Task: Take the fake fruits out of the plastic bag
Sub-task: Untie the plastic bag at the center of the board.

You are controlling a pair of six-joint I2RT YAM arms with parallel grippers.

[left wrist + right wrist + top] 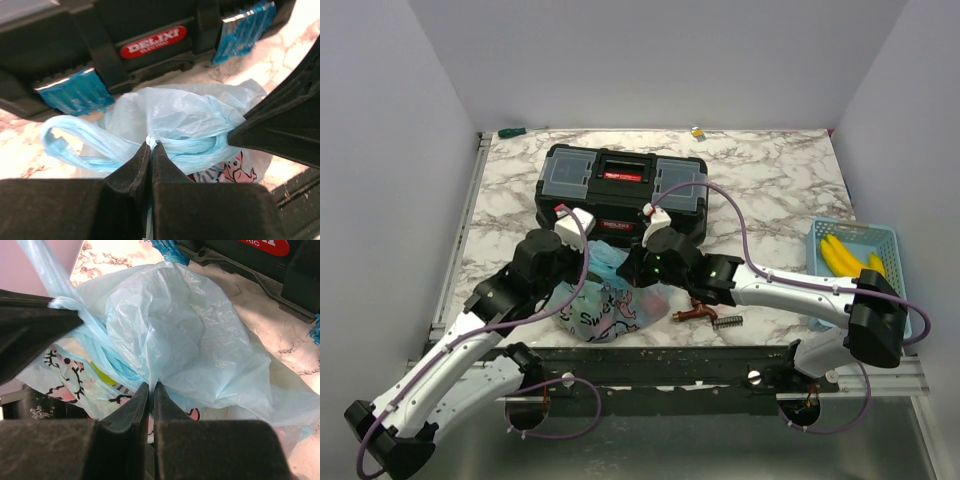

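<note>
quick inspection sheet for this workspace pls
surface: marble tabletop, grey veins
job's things: plastic bag crumpled at near edge, contents mostly hidden; bananas in blue basket at right
clutter: black toolbox behind bag; small brown item and spring beside it
grippers: left claw shut on bag handle; right claw shut on bag film
cables: purple cables along both arms, one looping over toolbox
surroundings: plain grey walls

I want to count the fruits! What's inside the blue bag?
Through the bag, only a yellow-green patch and a pinkish one show, maybe fruits. The crinkled plastic and its print cover the rest, so the fruits cannot be counted.
</note>
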